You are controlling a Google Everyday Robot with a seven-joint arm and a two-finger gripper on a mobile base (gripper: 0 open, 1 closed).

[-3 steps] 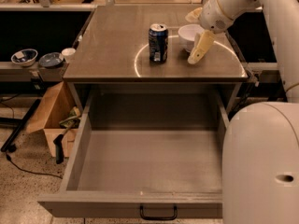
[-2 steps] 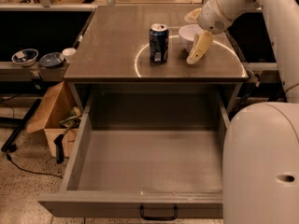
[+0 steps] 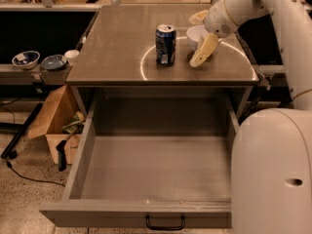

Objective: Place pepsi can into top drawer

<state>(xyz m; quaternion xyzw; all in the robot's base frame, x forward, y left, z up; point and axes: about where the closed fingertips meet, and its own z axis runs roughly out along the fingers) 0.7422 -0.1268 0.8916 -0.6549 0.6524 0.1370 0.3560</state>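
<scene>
Up on the grey bench (image 3: 122, 33) the fingers (image 3: 203, 50) hang at the far right of the top, pale yellowish, slanting down and to the left from the white arm (image 3: 243, 4). Their tip is low over the surface; I cannot tell whether it touches. They are spread wide apart, and nothing is held in them. Right behind them, partly covered by them, sits a white bowl (image 3: 196, 32). Just left of the tip, apart from it, the pepsi can (image 3: 165, 44) stands upright on the bench, silver top up, inside a thin ring of light (image 3: 143, 65) that curves across the surface and passes under the fingers too.

Below and in front of the fingers, under the bench edge, the top drawer (image 3: 78, 160) is pulled well out, its grey floor in view and its black handle (image 3: 165, 222) nearest me. The can is not in it. Lower right of the fingers bulks the robot's white body (image 3: 273, 174). Far to the left, on a lower ledge, sit two dark bowls (image 3: 25, 58) and a small white cup (image 3: 72, 55), with a cardboard box (image 3: 51, 123) on the speckled floor (image 3: 24, 204) beneath them
</scene>
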